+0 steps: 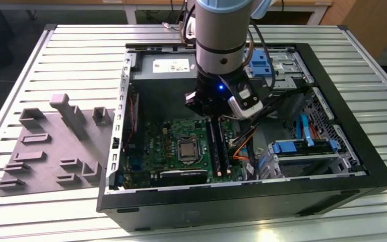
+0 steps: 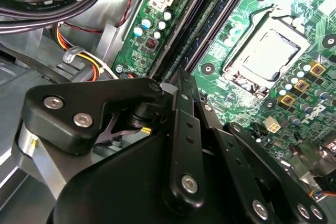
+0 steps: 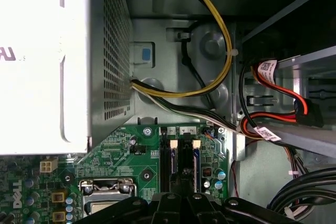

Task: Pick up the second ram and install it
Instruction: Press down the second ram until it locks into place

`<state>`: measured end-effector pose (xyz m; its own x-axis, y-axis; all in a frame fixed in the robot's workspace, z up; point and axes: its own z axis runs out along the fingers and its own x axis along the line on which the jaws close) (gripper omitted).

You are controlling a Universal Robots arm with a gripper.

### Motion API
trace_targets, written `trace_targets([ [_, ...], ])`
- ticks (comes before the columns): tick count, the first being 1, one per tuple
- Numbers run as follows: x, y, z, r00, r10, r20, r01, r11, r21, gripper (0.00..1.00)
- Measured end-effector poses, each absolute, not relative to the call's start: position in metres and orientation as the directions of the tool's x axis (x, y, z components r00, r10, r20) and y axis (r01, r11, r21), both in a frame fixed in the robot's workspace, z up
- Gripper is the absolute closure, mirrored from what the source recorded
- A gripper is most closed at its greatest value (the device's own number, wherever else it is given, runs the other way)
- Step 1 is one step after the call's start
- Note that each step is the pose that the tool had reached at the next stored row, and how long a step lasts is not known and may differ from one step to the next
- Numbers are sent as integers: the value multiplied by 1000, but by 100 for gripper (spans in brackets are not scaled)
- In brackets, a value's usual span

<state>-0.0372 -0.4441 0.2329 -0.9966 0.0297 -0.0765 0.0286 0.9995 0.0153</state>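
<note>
Tray (image 1: 46, 146): one grey holder on the table outside the case; I see no stick on it.
Case (image 1: 355, 146): one, open on top.
Board (image 1: 163, 146): one, green, with one filled CPU socket (image 1: 188, 149).
Slots (image 1: 217, 148): long, black, beside the socket; at least two, though the count is unsure.
Gripper (image 1: 215, 115): low over the slots' far end; the jaws are shut.
Ram (image 2: 181, 85): perhaps the dark edge at the fingertips, over the slots.
Handling: light, stiff, thin, fragile; hold the long edges, not the chips.
</note>
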Motion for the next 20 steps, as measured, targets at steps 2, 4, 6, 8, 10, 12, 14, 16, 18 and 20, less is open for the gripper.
trace_targets([
  [2, -37, -445, 233, -997, 30, -77, 29, 999, 15, 89],
  [4, -37, -445, 233, -997, 30, -77, 29, 999, 15, 89],
  [6, -37, -446, 233, -997, 30, -76, 29, 999, 15, 89],
  [8, -37, -446, 233, -997, 30, -76, 29, 999, 15, 89],
  [10, -37, -446, 233, -997, 30, -77, 29, 999, 15, 89],
  [12, -37, -447, 233, -997, 30, -77, 29, 999, 15, 89],
  [14, -37, -447, 233, -997, 30, -77, 29, 999, 15, 89],
  [16, -37, -448, 233, -997, 30, -77, 29, 999, 15, 89],
  [18, -37, -448, 233, -997, 30, -77, 29, 999, 15, 89],
  [20, -37, -449, 233, -997, 30, -77, 29, 999, 15, 89],
])
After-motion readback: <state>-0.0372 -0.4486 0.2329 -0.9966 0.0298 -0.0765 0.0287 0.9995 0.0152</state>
